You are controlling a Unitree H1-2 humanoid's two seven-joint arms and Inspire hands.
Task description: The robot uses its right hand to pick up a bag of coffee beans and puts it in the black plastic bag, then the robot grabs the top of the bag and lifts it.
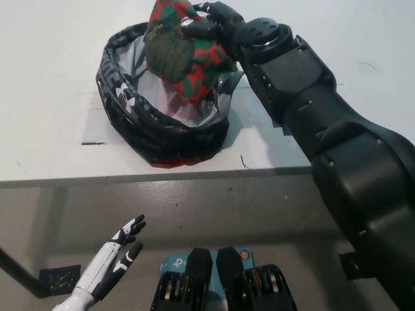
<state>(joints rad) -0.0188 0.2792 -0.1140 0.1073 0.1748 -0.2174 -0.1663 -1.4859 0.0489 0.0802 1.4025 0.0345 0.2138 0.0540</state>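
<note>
The black right robot hand is clamped on the upper part of the bag of coffee beans, its fingers wrapped over the top right corner of the red-and-green pouch. The pouch is held tilted above the open mouth of the black plastic bag, its lower end hanging just inside the rolled rim, over the pale lining; whether it touches the lining cannot be told. The black plastic bag stands on the white tabletop, near its front edge.

The coffee pouch is judged to be soft-sided but well filled, so some weight is to be expected, with the load shifting as the beans settle. Its printed skin is likely smooth and could slip in a loose hold; the present grip near the top seam seems the firmest place. The black plastic bag looks thin and limp, and it is judged that it will sag once loaded, so its bunched rim is where it should be taken for the lift.

The white left robot hand is held low at the lower left, below the tabletop edge, fingers spread and empty.
</note>
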